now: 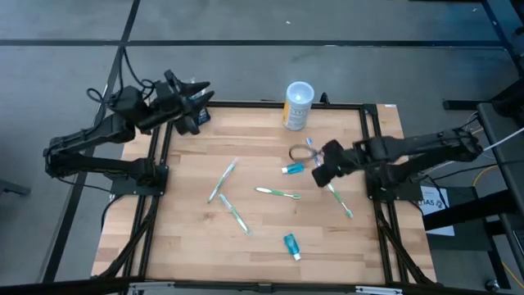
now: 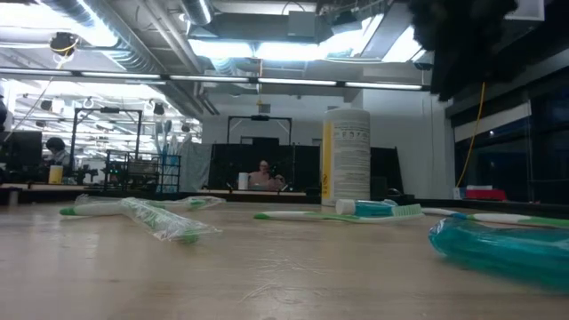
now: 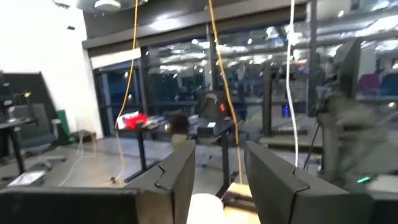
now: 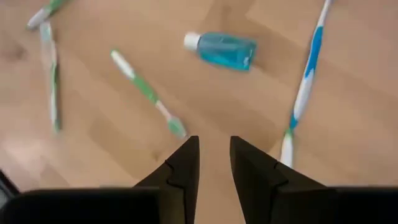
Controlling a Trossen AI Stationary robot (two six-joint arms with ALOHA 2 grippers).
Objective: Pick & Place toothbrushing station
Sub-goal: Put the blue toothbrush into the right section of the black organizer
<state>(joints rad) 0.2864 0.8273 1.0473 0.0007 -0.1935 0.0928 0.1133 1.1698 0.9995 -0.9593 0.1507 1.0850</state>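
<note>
Light wood table [image 1: 262, 238], blue plastic bottles [image 4: 225, 50]

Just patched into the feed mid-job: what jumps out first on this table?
Toothbrushes lie scattered across the wooden table, with two small blue bottles among them and a white-and-yellow canister at the far edge. The right hand hangs over the brushes near the right side, empty in its wrist view, with a gap between its fingers. The left hand is up at the far left corner over a dark toothbrush holder.
</note>
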